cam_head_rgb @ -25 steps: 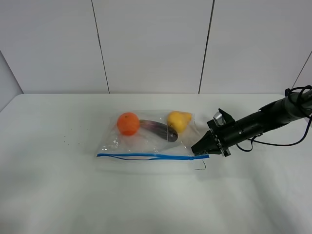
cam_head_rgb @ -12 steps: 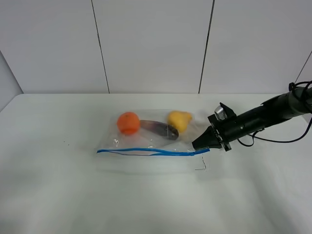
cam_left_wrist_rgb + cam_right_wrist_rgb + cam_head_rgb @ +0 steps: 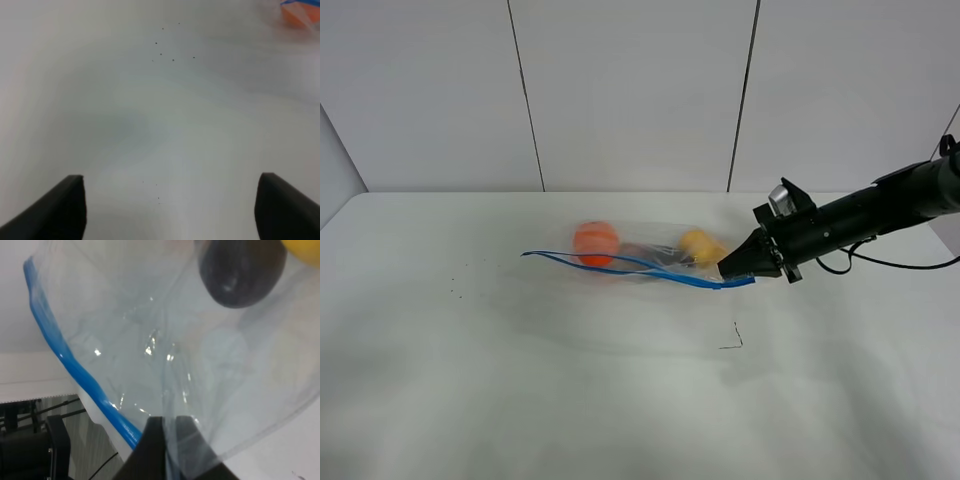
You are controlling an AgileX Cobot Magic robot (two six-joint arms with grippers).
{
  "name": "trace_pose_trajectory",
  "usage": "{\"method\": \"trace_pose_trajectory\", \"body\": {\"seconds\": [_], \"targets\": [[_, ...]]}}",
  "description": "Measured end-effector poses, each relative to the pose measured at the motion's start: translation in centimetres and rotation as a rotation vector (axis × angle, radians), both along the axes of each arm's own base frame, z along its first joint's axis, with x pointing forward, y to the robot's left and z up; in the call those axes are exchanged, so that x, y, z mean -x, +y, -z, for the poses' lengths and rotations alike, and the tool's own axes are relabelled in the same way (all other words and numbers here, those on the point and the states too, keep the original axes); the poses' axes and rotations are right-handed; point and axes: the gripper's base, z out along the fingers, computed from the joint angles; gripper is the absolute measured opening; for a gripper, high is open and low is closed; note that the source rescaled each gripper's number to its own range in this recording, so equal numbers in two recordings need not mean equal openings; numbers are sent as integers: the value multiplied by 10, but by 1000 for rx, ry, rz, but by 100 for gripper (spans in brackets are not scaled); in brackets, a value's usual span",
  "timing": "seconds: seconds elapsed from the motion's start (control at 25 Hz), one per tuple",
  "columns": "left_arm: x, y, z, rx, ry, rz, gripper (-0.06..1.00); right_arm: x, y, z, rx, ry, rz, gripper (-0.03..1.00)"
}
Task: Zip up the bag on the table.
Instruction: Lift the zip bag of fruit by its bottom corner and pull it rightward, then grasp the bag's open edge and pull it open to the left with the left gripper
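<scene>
Two grippers are showing, and only one is gripping anything: the right gripper (image 3: 730, 272) is reaching in from the right of the high view and is pinching, jaws clamped tight, the end corner of the bag (image 3: 640, 238) right where its blue zip strip (image 3: 690, 280) is ending. Its dark fingertips (image 3: 152, 450) are pressing together on the clear, crinkly plastic in the wrist view, with the strip running away beside them. That corner is hanging above the table (image 3: 520, 400), and the bag is stretching leftward from it over the middle of the tabletop; whether its far side is touching the surface I cannot tell. An orange (image 3: 596, 241), a dark eggplant (image 3: 650, 254) and a yellow pear (image 3: 701, 245) are sitting inside, the orange farthest from the clamp and the pear nearest. A small black mark (image 3: 735, 338) is lying on the white surface in front of the raised corner. The left gripper (image 3: 170, 210) is hovering over bare tabletop with its jaws spread wide and nothing between them, a few dark specks (image 3: 167, 50) ahead of it.
</scene>
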Motion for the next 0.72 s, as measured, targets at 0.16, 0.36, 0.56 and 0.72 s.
{"method": "trace_pose_trajectory", "body": {"seconds": [0.16,0.36,0.56,0.72], "targets": [[0,0,0,0,0,0,76,0,0,-10,0,-9,11,0],[0,0,0,0,0,0,76,1,0,-10,1,20,22,0],[0,0,0,0,0,0,76,1,0,-10,-2,39,34,0],[0,0,0,0,-1,0,76,1,0,-10,-4,46,38,0]]}}
